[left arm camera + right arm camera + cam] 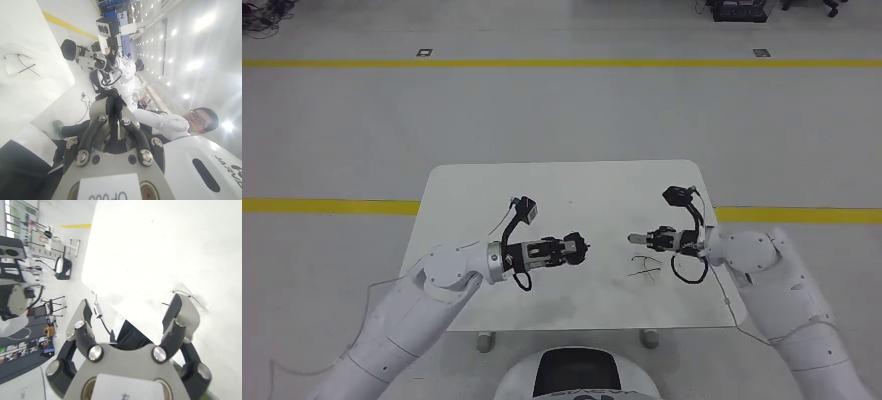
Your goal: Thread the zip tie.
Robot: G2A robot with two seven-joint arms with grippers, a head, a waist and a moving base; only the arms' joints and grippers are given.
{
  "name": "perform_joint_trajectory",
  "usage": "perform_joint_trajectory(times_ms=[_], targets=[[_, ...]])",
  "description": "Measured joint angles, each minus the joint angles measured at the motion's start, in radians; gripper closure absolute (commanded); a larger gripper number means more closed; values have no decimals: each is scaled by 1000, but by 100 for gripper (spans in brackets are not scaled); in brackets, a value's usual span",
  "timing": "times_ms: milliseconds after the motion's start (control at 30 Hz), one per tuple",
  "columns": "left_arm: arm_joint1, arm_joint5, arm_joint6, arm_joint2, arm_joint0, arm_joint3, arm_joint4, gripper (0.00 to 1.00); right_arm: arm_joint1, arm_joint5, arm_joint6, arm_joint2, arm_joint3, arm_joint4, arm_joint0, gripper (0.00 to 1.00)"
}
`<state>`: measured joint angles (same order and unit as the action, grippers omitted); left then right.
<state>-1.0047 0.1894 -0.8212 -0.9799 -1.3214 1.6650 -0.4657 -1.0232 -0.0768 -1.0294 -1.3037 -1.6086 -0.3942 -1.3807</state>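
While the zip ties [645, 265] lie crossed on the table [542, 200], the right gripper [634, 239] hangs near them, fingers wide; the left gripper [585, 246], farther off, fingers together.

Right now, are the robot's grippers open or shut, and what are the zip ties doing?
left gripper: shut, a black object held in it.
right gripper: open, empty, close to the zip ties.
zip ties: lying loose and crossed on the table, not threaded.
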Motion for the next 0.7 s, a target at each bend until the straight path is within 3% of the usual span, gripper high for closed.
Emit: perform_joint_trajectory(times_ms=[333, 700], targets=[[1, 4, -6, -2, -2, 4, 7, 100, 0, 21, 4, 19, -10, -45, 1, 0], [1, 4, -6, -2, -2, 4, 7, 100, -19, 238, -87, 212, -38, -322, 79, 0]])
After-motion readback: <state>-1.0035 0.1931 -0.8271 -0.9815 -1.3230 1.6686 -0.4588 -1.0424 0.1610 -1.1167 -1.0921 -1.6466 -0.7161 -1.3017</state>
